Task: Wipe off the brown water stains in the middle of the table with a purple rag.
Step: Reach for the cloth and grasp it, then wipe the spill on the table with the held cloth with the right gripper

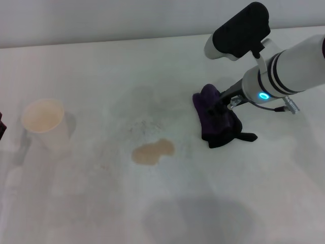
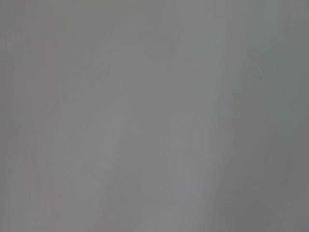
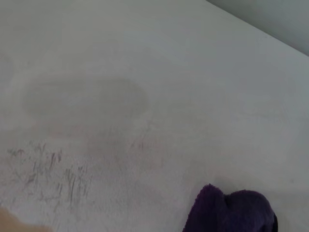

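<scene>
The brown water stains (image 1: 152, 151) lie as a tan two-lobed blotch in the middle of the white table (image 1: 101, 203). The purple rag (image 1: 213, 122) lies bunched on the table to the right of the stain, its black corner pointing right. My right gripper (image 1: 222, 105) reaches down from the right and is at the rag's top, touching it. The rag also shows in the right wrist view (image 3: 231, 212), with a sliver of the stain (image 3: 9, 226) at the corner. Only a dark sliver (image 1: 1, 126) of my left arm shows at the left edge.
A white paper cup (image 1: 44, 122) stands at the left. A faint grey speckled smudge (image 1: 144, 126) lies just behind the stain and shows in the right wrist view (image 3: 48, 169). The left wrist view shows only blank surface.
</scene>
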Available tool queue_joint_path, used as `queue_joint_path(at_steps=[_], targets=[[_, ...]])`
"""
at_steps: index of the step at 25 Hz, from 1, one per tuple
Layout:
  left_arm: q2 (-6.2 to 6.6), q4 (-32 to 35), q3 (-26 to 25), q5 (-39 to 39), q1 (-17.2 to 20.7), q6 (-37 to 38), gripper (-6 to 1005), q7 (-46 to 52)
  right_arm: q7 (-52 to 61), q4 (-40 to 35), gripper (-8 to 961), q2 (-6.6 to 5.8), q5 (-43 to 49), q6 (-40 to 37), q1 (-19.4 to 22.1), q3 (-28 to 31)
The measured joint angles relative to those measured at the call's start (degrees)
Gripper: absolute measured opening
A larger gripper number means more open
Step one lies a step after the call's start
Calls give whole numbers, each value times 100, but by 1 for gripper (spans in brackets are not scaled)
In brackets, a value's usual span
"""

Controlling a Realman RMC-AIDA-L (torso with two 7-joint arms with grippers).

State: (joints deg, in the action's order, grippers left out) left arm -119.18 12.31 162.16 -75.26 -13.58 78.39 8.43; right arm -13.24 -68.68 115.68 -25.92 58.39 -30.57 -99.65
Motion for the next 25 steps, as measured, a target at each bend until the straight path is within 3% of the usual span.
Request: queue_joint_path(at_steps=[10,25], targets=[[0,0,0,-98,-4,-1,877,20,14,221,384,2,-2,-4,-91,13],[0,0,0,-172,-54,-1,878,53,10,560,334,-4,-100,-121,-220,254]])
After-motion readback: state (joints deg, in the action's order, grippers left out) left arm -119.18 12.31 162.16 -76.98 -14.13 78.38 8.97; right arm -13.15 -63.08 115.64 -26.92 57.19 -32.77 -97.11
